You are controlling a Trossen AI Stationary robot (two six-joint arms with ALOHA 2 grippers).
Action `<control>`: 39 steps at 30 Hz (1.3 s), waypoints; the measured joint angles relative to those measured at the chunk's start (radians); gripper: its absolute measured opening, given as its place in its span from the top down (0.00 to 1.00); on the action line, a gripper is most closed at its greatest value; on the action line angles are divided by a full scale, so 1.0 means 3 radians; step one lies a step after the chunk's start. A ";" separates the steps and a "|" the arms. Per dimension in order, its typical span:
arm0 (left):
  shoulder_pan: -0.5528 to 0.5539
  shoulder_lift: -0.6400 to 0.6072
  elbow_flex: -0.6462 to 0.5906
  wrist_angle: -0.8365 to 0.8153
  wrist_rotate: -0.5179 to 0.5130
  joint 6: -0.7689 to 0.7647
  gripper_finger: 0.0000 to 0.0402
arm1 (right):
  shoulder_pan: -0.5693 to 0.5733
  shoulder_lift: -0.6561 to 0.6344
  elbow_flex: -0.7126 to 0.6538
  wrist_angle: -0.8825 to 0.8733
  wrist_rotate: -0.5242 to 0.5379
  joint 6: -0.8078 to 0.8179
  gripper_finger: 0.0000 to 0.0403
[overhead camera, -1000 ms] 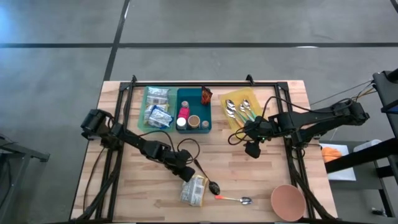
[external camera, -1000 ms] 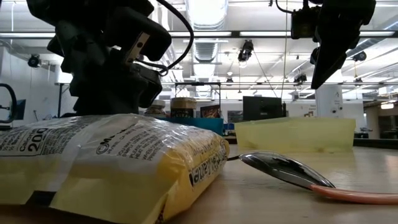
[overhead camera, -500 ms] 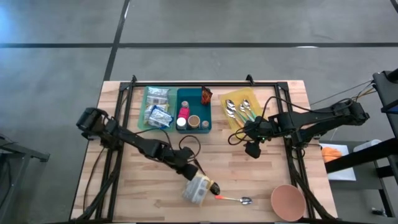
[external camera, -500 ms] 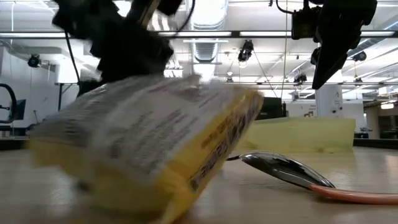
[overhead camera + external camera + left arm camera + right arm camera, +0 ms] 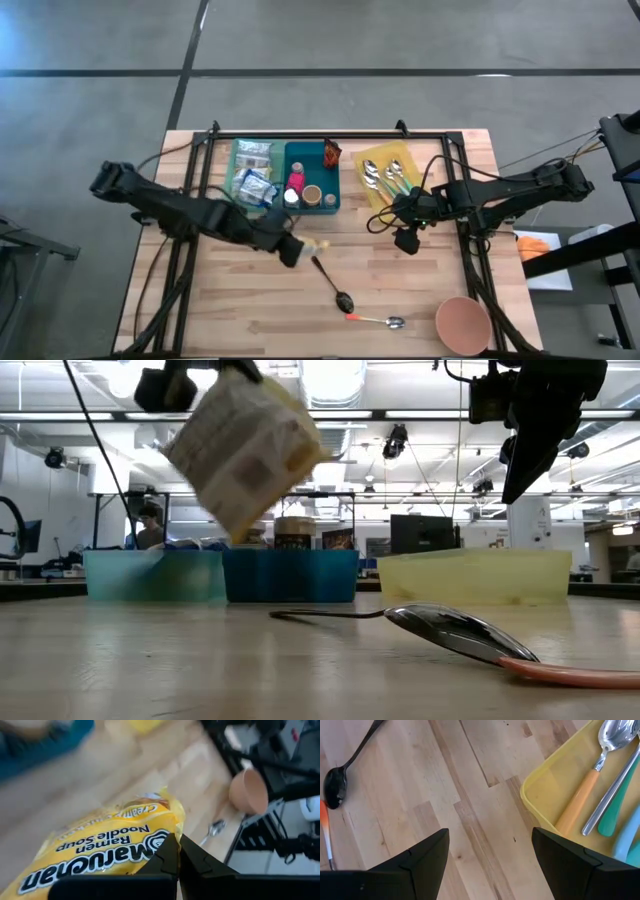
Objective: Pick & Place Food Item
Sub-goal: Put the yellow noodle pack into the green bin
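A yellow ramen noodle packet (image 5: 100,851) hangs in the air above the middle of the table, with my left gripper (image 5: 177,854) shut on it. In the low view the packet (image 5: 245,445) is tilted, high above the wood. From above, the left gripper (image 5: 290,250) hides most of it; a pale corner (image 5: 319,244) sticks out. My right gripper (image 5: 490,862) stands open above bare wood beside the yellow tray (image 5: 555,795) of spoons, with nothing between its fingers. My left gripper pinches the packet at one end, on its edge (image 5: 169,836), between the two shut fingers. The fingers slant down from the table's left side. The packet is lifted clear of the table and hangs tilted from the fingers.
A green tray (image 5: 252,175) and a blue tray (image 5: 312,180) with food items stand at the back, the yellow spoon tray (image 5: 388,182) to their right. A black spoon (image 5: 332,285), an orange-handled spoon (image 5: 375,320) and a pink bowl (image 5: 463,323) lie near the front.
My left gripper has risen and drawn back from the near edge toward the trays, tipping less steeply. The ramen packet, which lay flat on the table near the front, first tilted up at one end and now hangs clear of the wood.
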 joint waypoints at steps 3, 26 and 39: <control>0.0009 -0.0188 0.0131 -0.0298 -0.0271 0.0079 1.00 | 0.0000 0.0000 -0.0004 0.0003 0.0001 -0.0001 0.30; 0.1140 -0.0774 0.0306 -0.1716 -0.0819 0.0583 1.00 | -0.0001 0.0000 -0.0016 0.0022 0.0028 0.0022 0.30; 0.2216 -0.0779 0.0305 -0.1685 -0.0611 0.1567 1.00 | -0.0001 0.0000 -0.0078 0.0036 0.0031 0.0152 0.30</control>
